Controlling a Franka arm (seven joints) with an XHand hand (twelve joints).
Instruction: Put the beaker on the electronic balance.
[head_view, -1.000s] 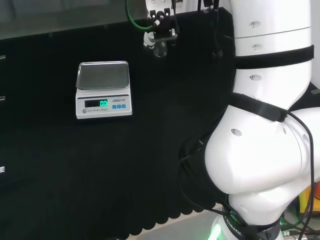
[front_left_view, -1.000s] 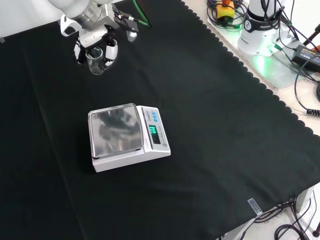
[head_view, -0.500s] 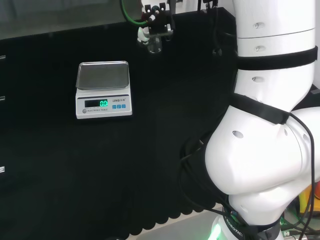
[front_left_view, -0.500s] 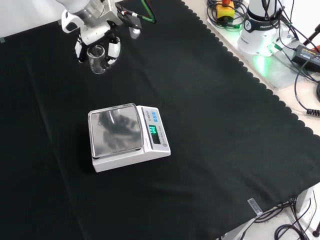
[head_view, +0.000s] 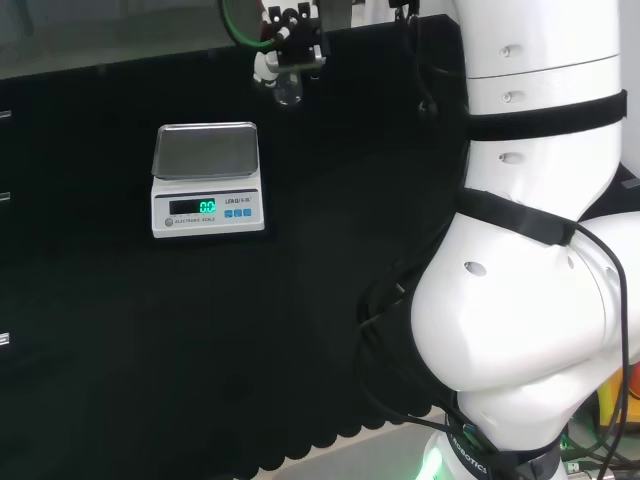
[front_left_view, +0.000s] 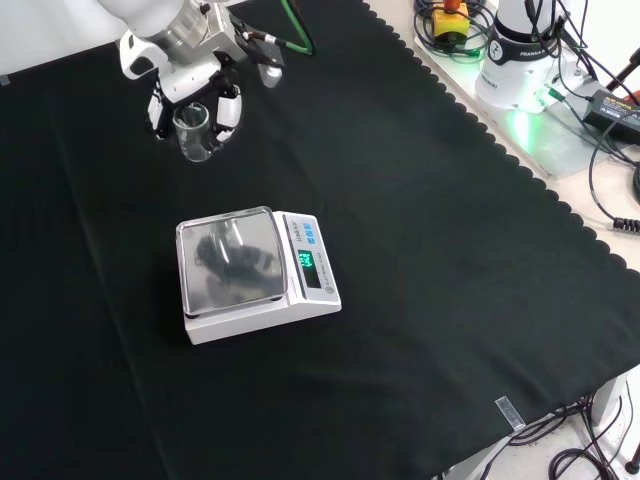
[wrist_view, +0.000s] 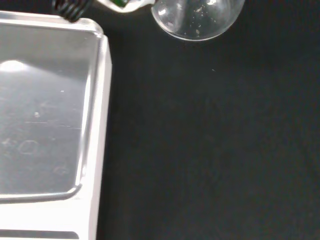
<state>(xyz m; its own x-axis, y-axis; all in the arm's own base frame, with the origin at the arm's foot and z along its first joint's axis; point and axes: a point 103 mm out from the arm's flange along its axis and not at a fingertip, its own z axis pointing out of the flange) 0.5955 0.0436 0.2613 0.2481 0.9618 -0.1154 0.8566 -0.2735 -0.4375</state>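
We note a black cloth (front_left_view: 420, 250) with a scalloped edge covering the bench. In the front view, off the cloth at upper right: a yellow box with a red button (front_left_view: 449, 22), a black power adapter (front_left_view: 617, 104), and tangled black cables (front_left_view: 600, 190). A green cable (front_left_view: 296, 30) loops at top.

In the wrist view the beaker (wrist_view: 197, 20) is cut off by the frame's top edge, and the balance (wrist_view: 50, 125) by its left and bottom edges. In the head view, upper centre, the fingers (head_view: 268, 68) partly hide the beaker.
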